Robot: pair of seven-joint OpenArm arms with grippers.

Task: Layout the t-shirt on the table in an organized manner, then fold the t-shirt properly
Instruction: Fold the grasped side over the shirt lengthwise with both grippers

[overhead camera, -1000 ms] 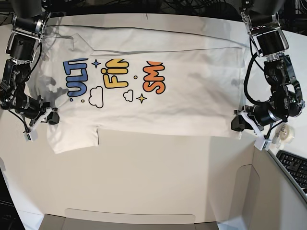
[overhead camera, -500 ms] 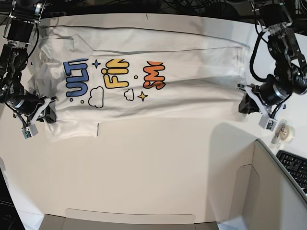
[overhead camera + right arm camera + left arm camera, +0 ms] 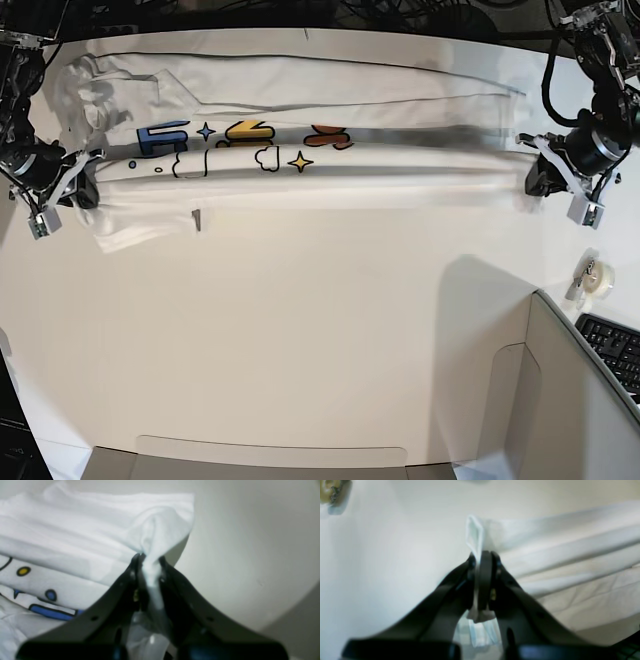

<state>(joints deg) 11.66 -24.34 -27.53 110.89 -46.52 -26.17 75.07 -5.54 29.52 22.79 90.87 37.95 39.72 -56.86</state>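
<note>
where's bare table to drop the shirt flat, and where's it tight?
Free: the wide bare table in front of the t-shirt, between it and the near curved edge. Tight: the far strip, where the shirt spans between the left gripper and right gripper, and the tape roll and keyboard corner.

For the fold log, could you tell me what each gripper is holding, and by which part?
Both hold the t-shirt. The left gripper pinches a hem corner; the right gripper pinches bunched fabric at the opposite end's edge, near the blue print.

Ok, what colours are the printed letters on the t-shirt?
Blue, yellow and orange with dark outlines, on the white t-shirt. Base view shows them best.
</note>
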